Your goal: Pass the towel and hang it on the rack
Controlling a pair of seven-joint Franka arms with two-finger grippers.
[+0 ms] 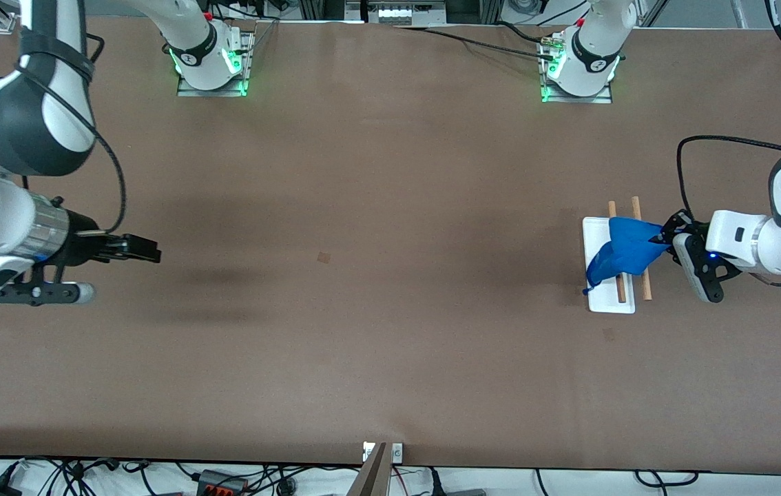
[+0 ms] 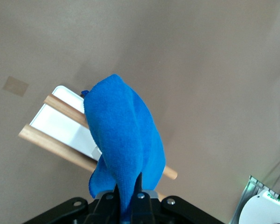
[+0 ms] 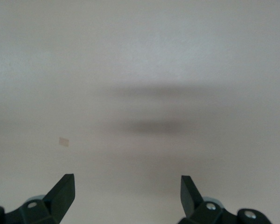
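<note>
I can't read any text, label, brand or number anywhere from here; nothing printed shows clearly enough on the rig or the table.

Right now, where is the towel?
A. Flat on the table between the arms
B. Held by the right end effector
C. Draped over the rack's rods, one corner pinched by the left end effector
C: the towel lies across the rack, its corner in the shut left end effector.

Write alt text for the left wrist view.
The left gripper is shut on a corner of the blue towel, which drapes over the rack and its two wooden rods above a white base on the brown table.
</note>
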